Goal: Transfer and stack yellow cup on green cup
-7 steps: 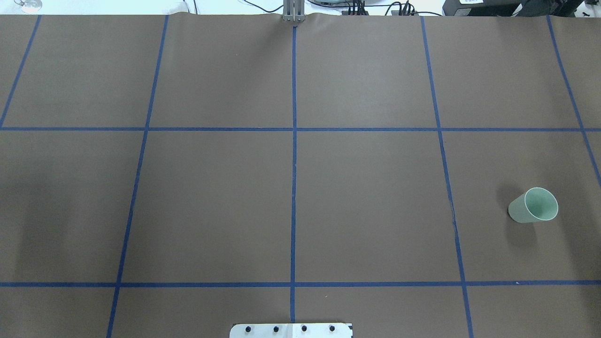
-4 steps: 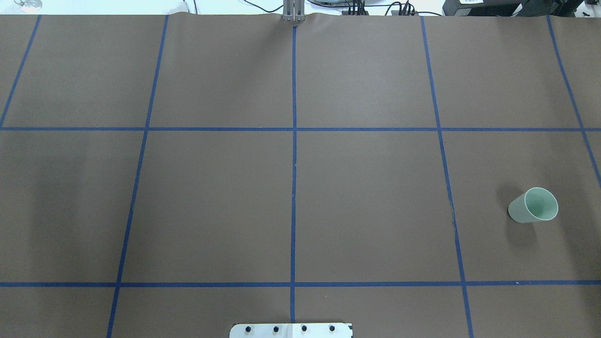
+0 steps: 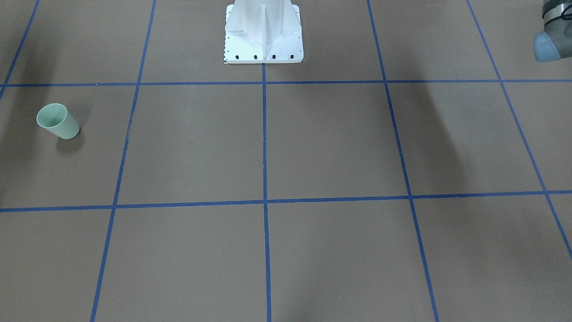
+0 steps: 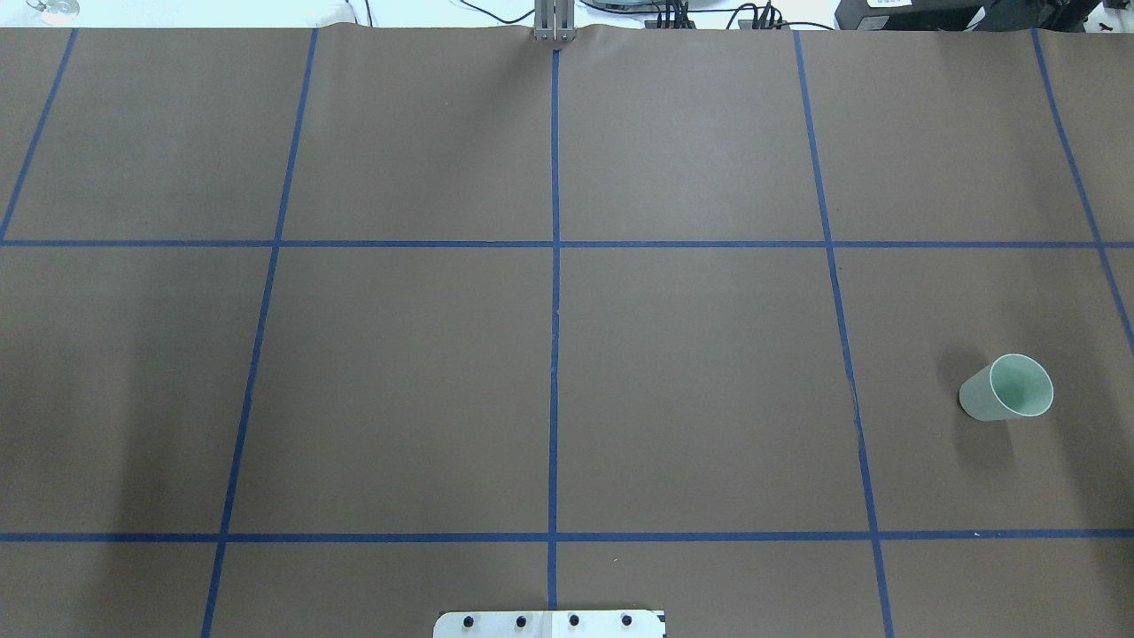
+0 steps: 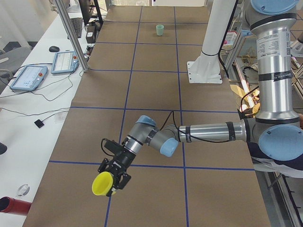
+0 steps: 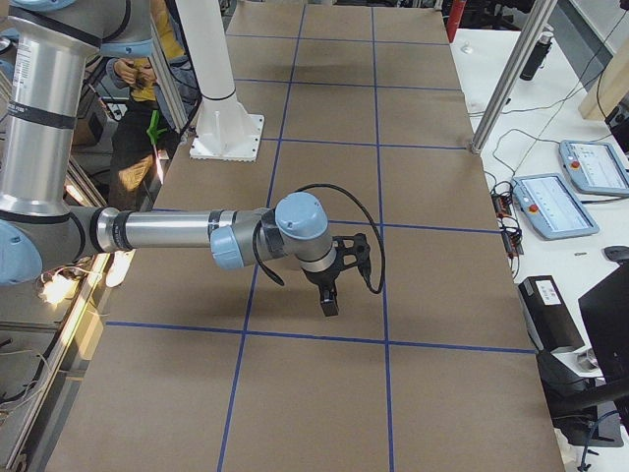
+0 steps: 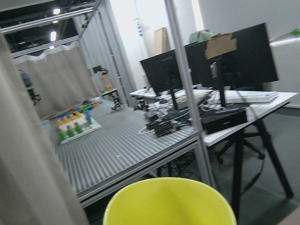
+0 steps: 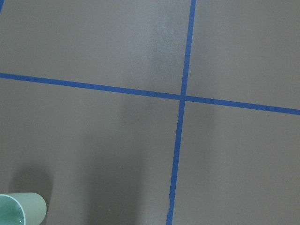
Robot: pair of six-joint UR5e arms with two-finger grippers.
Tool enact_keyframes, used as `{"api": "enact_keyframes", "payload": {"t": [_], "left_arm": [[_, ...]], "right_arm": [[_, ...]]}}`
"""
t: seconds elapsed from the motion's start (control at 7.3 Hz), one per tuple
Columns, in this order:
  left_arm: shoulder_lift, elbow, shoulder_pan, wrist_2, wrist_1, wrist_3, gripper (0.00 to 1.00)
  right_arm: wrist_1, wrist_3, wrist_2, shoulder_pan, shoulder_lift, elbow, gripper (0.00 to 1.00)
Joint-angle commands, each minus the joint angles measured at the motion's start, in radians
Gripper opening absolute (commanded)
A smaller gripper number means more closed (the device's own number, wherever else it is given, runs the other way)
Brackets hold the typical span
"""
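Note:
The green cup (image 4: 1005, 388) stands upright on the brown table at my right side; it also shows in the front view (image 3: 58, 121), far off in the left side view (image 5: 160, 30) and at the bottom left of the right wrist view (image 8: 21, 209). The yellow cup (image 5: 102, 184) sits on its side at my left gripper (image 5: 113, 182), above the table's left end; the gripper holds it. Its rim fills the bottom of the left wrist view (image 7: 168, 201). My right gripper (image 6: 329, 307) hangs over the table, pointing down; I cannot tell whether it is open.
The white robot base (image 3: 263, 36) stands at the table's near middle edge. Blue tape lines (image 4: 555, 266) divide the table into squares. A side table with teach pendants (image 5: 28, 78) and an aluminium post (image 5: 71, 35) runs along the far edge.
The green cup has not moved. A faint shadow on the left of the table has shifted a little.

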Motion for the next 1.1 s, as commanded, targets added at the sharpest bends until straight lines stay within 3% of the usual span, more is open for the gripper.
{"api": "enact_keyframes", "payload": {"t": [0.0, 0.27, 0.55, 0.82, 0.96], "left_arm": [[-0.158, -0.003, 0.000, -0.219, -0.096, 0.101, 0.00], [-0.224, -0.007, 0.006, -0.319, -0.310, 0.332, 0.00], [-0.243, -0.036, 0.120, -0.446, -0.491, 0.338, 0.00], [-0.333, -0.070, 0.263, -0.473, -0.596, 0.342, 0.00], [-0.385, -0.095, 0.300, -0.590, -0.599, 0.345, 0.00]], "right_arm": [[0.000, 0.005, 0.064, -0.001, 0.010, 0.019, 1.00], [-0.003, 0.005, 0.072, -0.001, 0.045, 0.012, 1.00], [-0.003, 0.003, 0.098, -0.013, 0.065, 0.013, 1.00], [-0.006, 0.005, 0.116, -0.013, 0.120, 0.012, 1.00], [-0.006, 0.008, 0.121, -0.013, 0.155, -0.001, 1.00]]}}
